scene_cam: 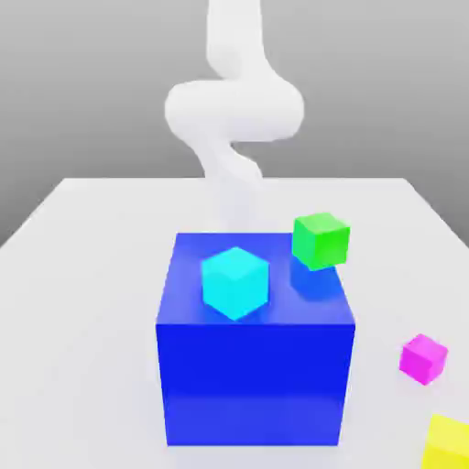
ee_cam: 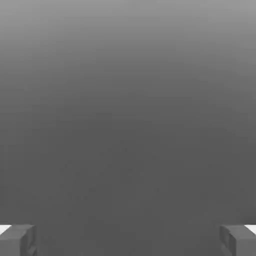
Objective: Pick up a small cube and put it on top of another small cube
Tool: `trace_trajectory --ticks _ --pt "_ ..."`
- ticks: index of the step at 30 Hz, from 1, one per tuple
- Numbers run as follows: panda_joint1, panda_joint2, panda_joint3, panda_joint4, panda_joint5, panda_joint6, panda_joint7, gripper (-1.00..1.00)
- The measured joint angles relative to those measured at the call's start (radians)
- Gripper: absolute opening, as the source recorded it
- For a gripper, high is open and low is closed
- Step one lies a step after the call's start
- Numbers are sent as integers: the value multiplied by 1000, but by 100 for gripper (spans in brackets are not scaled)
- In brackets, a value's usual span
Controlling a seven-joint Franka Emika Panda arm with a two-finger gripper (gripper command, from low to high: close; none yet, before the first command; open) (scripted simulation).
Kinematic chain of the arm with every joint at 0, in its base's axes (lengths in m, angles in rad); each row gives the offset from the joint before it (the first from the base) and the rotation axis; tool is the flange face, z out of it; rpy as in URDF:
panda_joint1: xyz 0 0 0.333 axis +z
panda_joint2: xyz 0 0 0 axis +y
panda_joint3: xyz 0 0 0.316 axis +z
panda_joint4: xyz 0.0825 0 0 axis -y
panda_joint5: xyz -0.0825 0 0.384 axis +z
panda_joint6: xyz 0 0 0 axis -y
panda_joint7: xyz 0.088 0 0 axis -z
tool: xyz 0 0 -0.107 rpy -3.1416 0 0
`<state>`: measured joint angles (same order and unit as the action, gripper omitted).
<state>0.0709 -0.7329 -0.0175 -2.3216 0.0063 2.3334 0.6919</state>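
Right now my fingers (ee_cam: 17, 240) stand spread as wide as they go, one at each lower corner of the hand view, with nothing between them but plain grey ground. Both are cut off by the frame, so I see only their dark tips.

From the exterior view, my white arm (scene_cam: 231, 119) curls above the far side of the white bench (scene_cam: 82, 275), its lower part hidden behind the big dark blue cube (scene_cam: 255, 385). On that block's top sits a small cyan cube (scene_cam: 235, 282); a small green cube (scene_cam: 321, 240) is at its far corner toward the exterior view's right, though whether it rests there or floats I cannot tell.

The small plain magenta-pink cube (scene_cam: 423, 357) lies on the bench, apart from the blue block on the exterior view's right. Near it, a yellow cube (scene_cam: 449, 443) is cut off by the corner.
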Motion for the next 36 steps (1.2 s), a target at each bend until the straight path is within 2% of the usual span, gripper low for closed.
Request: trace_trajectory --ticks 13,23,28,32,36 --pt "321 352 -47 -112 68 171 -592 0" --pt "499 619 -10 -196 105 301 -1031 0" --pt "580 750 27 -240 80 368 -1220 0" --pt "617 853 49 -274 18 422 -1340 0" --pt "637 980 50 -274 -37 511 -1373 0"
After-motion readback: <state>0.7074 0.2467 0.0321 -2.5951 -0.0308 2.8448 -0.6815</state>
